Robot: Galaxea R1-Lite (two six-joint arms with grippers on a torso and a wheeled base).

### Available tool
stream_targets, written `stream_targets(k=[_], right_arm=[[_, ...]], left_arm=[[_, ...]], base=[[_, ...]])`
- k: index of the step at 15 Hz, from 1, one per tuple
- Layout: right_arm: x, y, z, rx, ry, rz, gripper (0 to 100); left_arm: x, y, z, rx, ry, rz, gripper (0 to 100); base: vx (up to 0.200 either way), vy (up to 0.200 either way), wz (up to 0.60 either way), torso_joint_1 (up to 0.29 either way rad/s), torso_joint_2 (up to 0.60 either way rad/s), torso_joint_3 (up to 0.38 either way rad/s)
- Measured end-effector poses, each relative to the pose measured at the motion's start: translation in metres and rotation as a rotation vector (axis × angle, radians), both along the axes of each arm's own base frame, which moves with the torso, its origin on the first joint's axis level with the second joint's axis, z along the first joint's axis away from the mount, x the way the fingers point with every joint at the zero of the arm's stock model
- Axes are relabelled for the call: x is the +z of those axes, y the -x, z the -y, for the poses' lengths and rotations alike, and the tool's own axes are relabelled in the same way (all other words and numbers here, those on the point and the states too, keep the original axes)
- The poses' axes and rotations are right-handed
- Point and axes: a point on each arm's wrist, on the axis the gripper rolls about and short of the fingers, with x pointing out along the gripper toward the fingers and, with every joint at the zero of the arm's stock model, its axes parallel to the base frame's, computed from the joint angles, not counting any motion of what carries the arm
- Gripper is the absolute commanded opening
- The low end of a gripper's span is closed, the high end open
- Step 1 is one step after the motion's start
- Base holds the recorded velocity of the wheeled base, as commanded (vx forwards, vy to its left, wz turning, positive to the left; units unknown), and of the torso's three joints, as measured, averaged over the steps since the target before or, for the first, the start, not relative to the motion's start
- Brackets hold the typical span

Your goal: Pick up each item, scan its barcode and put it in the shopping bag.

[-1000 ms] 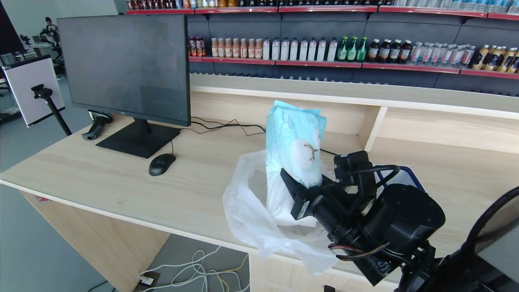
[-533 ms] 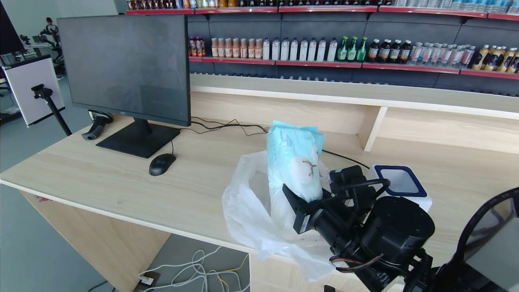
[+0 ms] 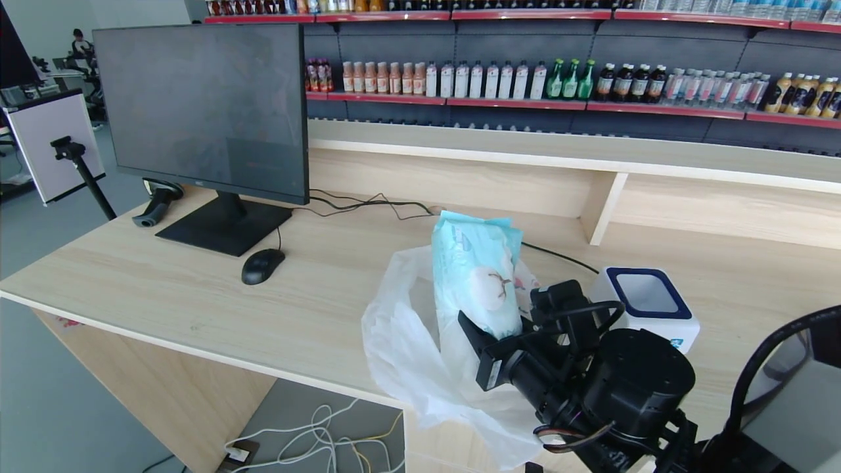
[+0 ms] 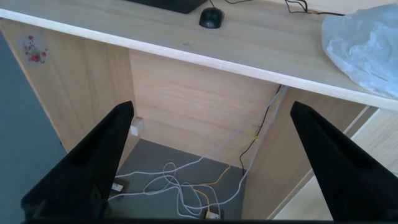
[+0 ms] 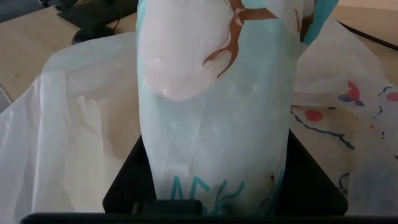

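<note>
Right gripper (image 3: 496, 318): clenched on the tissue pack, one dark finger on each side of its lower part; set above the front edge of the desk, right of the middle.
Tissue pack (image 3: 476, 269): pale blue and white soft pack with a cotton-boll picture; upright, lower part down in the mouth of the shopping bag, upper part above the plastic. In the right wrist view (image 5: 214, 106), held between the two fingers, with bag film on both sides.
Shopping bag (image 3: 401, 335): thin white plastic, crumpled and open, lying at the front edge of the desk and spilling over it; small red and blue print on the side toward the scanner.
Left gripper (image 4: 210, 106): released, fingers spread wide with nothing between them; held in front of the desk, higher than its top.
Desk (image 3: 197, 289): light wood, with a raised back ledge.
Scanner (image 3: 647, 309): white box with a blue-framed window on top, just beside the bag, toward the right end of the desk.
Monitor (image 3: 204, 108): dark screen, on its stand near the far left corner.
Mouse (image 3: 262, 265): black, in front of the monitor stand, well apart from the bag.
Handheld scanner (image 3: 156, 200): dark, beside the monitor stand at the left edge.
Cables (image 3: 368, 203): black, along the back of the desk behind the bag.
Floor cables (image 4: 186, 186): loose white and yellow loops under the desk.
Shelves (image 3: 525, 79): rows of bottles behind the desk.
</note>
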Motion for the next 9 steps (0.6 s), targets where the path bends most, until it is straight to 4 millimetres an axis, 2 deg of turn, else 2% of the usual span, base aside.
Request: stream_targets(k=[9], right_arm=[[-0.014,-0.003,-0.009,0.010,-0.005,-0.036,0]], left_arm=[[0.000,0.000,0.000,0.000,0.000,0.000,100]], base=[[0.000,0.000,0.00,0.000,0.00,0.000]])
